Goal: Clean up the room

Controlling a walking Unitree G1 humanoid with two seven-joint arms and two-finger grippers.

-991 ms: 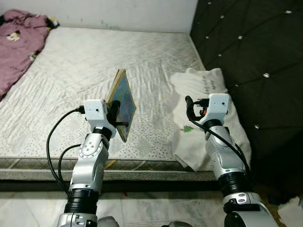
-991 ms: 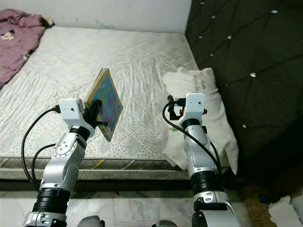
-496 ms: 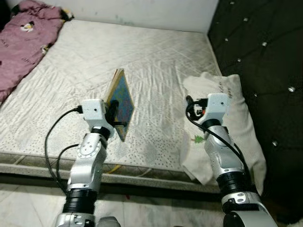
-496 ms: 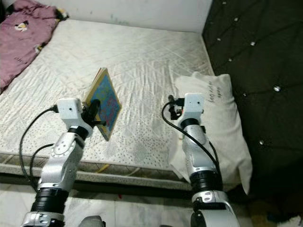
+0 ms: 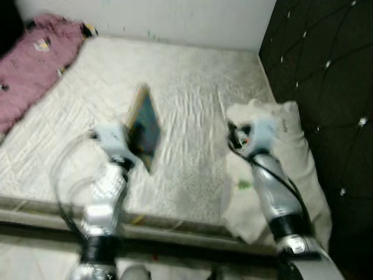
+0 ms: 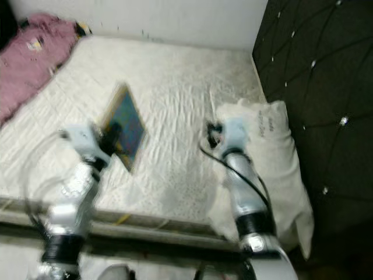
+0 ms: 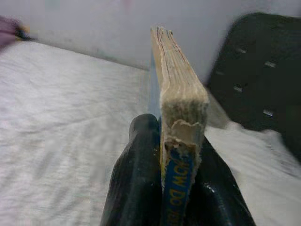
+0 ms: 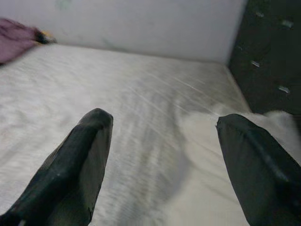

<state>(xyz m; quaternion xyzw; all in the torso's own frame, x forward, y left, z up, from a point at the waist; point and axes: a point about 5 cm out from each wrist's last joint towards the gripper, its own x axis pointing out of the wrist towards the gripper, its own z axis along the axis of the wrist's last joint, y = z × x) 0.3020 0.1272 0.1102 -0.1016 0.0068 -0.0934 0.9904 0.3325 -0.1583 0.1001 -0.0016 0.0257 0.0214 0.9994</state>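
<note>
A thin blue-covered book with worn cream page edges (image 7: 178,108) is pinched upright in the left tool (image 7: 164,188), held above the white quilted mattress (image 5: 192,87). The right tool (image 8: 164,141) is spread wide over a white pillow (image 5: 291,151). A pink blanket (image 5: 35,64) is bunched at the far left corner, across from the black tufted headboard (image 5: 326,70).

Both silver arms are raised forward, elbows bent, wrists level with each other and well apart. The left pincer (image 7: 162,188) has its two black fingers (image 7: 136,179) pressed tight on the edge of a book (image 5: 144,125), holding it upright. The right pincer (image 8: 164,155) holds nothing, fingers spread wide apart.
</note>
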